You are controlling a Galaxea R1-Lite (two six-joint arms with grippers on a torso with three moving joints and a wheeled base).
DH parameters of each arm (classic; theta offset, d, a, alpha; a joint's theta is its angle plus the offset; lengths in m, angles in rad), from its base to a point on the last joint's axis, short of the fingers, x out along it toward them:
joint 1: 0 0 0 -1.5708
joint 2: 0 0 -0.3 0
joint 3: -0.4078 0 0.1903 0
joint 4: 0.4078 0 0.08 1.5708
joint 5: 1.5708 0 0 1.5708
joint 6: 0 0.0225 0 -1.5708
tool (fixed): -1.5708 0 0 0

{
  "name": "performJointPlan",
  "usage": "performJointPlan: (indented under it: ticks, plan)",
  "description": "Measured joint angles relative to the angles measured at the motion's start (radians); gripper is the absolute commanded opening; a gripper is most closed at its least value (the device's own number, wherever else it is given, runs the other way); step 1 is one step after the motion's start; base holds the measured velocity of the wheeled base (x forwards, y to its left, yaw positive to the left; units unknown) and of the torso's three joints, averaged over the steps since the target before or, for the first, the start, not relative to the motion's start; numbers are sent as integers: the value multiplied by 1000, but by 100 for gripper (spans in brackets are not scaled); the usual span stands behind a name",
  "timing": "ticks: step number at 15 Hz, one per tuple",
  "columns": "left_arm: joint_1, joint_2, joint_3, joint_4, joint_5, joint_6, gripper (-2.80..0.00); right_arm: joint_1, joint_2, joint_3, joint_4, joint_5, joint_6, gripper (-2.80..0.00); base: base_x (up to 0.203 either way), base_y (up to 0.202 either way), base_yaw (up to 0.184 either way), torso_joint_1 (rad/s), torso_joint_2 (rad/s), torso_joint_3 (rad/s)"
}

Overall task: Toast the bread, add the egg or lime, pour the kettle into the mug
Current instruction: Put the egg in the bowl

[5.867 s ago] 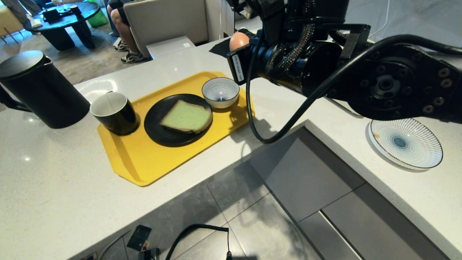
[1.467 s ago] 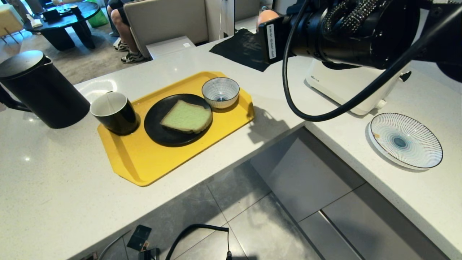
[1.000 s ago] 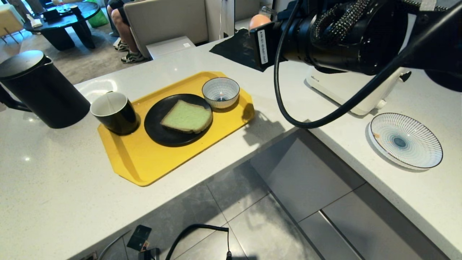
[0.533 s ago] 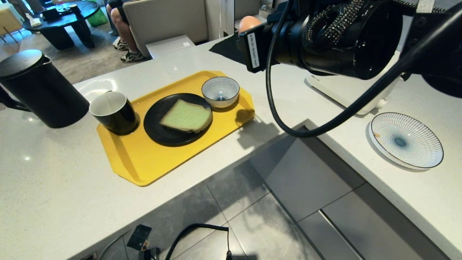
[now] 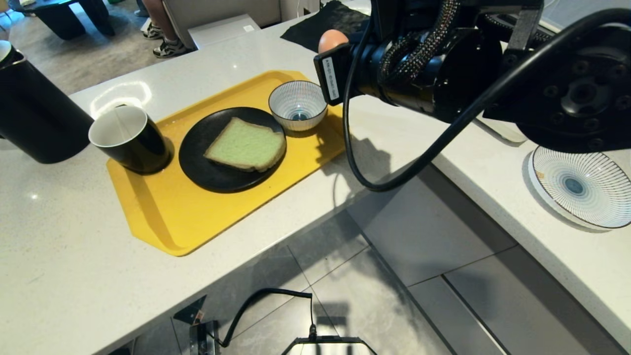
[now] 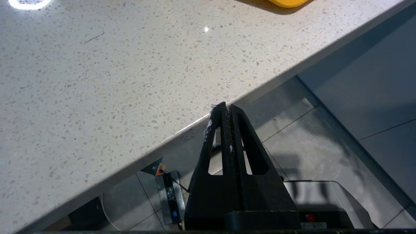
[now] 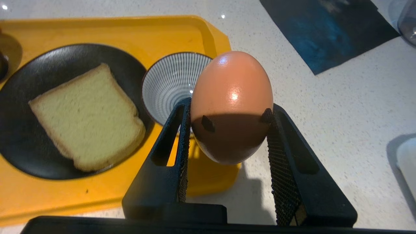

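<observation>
**A:** ok quick rundown, biggest stuff first. White speckled counter (image 5: 64,256) w/ a yellow tray (image 5: 197,217) on it. Kettle (image 5: 34,123) is off the tray on the far left, partly cut off by the frame edge, just beside the mug (image 5: 129,140), which sits on the tray's left end. Mug's upright, white inside showing.

**B:** and the bread?

**A:** Bread (image 5: 246,145) lies flat on a black plate (image 5: 197,167) mid-tray, pale green crumb, brown crust. Striped bowl (image 5: 297,103) is right next to the plate at the tray's right end. There's also a striped plate (image 5: 581,185) well apart, over on the right counter, plus a black mat (image 5: 325,19) at the back.

**B:** what's the right arm doing?

**A:** Right gripper (image 7: 227,120) is clamped on the egg (image 7: 231,104), one finger each side, egg standing on end. It hangs in the air above the counter, near the tray's right corner and close to the bowl. In the head view only the top of the egg peeks over the wrist, so I can't tell exactly what's under it, prob the counter just beside the tray.

**B:** left one?

**A:** Left gripper (image 6: 226,109) is parked low by the counter's front edge, fingers pressed together, nothing in it. Also someone's legs (image 5: 157,19) in sneakers at the back.
</observation>
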Motion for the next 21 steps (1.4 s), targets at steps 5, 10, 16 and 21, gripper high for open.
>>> performJointPlan:
  ticks: [5,10,16,21]
  plan:
    - [0,0,0,0,0,0,-280,6,0,-1,-97,10,-25,-280,0,0,0,3,3,-197]
    - [0,0,0,0,1,1,-280,39,2,0,-95,11,-37,-280,0,0,0,2,2,-200]
    - [1,0,0,0,1,0,-280,95,10,-1,-96,10,-44,-280,0,0,0,4,4,-164]
    - [0,0,0,0,2,0,-280,108,-1,-3,-102,11,-59,-280,0,0,0,0,1,-8]
